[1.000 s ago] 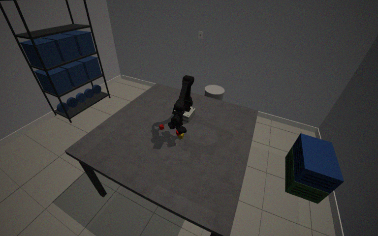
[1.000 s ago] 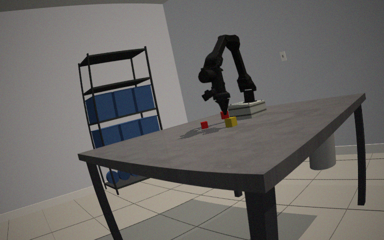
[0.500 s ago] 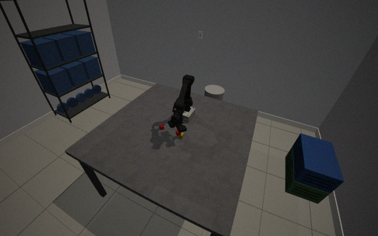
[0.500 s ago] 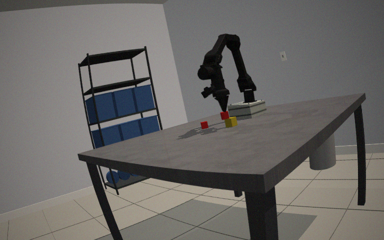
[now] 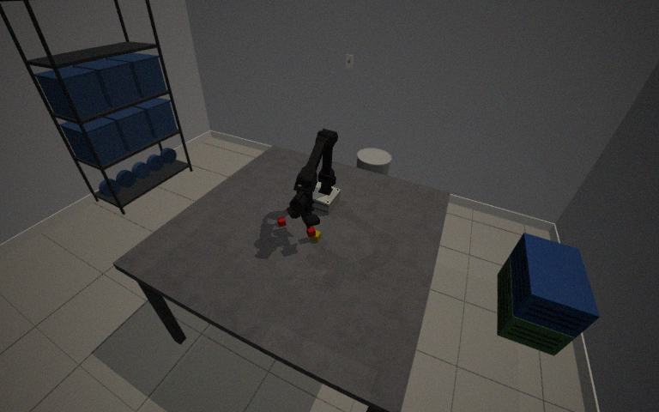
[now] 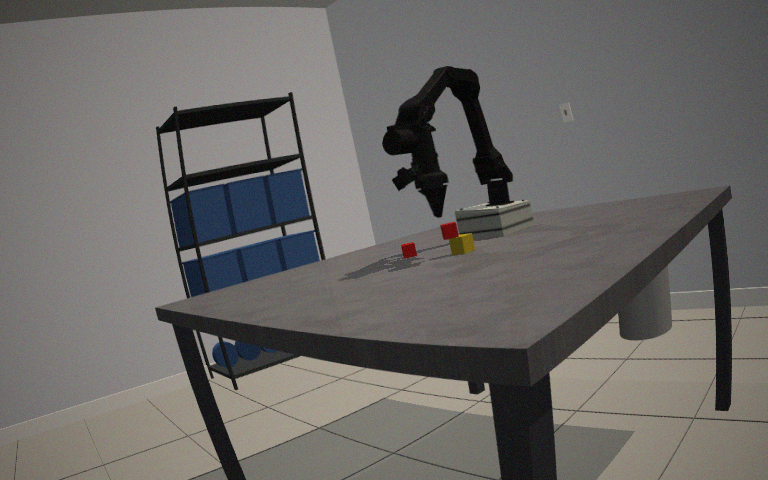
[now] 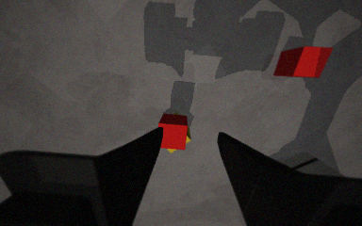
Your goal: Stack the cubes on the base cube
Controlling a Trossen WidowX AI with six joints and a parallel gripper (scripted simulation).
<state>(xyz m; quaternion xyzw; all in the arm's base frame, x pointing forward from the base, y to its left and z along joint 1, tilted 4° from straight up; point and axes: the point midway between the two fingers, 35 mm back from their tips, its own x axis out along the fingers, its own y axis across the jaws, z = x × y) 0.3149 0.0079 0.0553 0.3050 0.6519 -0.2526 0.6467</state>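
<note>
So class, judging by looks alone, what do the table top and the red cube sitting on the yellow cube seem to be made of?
Table top: looks like dark grey stone or concrete, matt, with mottled patches and no glare. Red cube on the yellow cube: probably painted wood or plastic, going by its flat even colour, sharp edges and lack of grain or shine. The look alone leaves both open.

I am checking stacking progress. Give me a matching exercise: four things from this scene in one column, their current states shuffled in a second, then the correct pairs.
Things:
1. yellow base cube
2. first red cube
3. second red cube
4. tool

States:
A. lying alone on the table
B. open, raised, holding nothing
C. resting on another cube's corner
D. on the table, partly capped

Pairs: 1-D, 2-C, 3-A, 4-B
</note>
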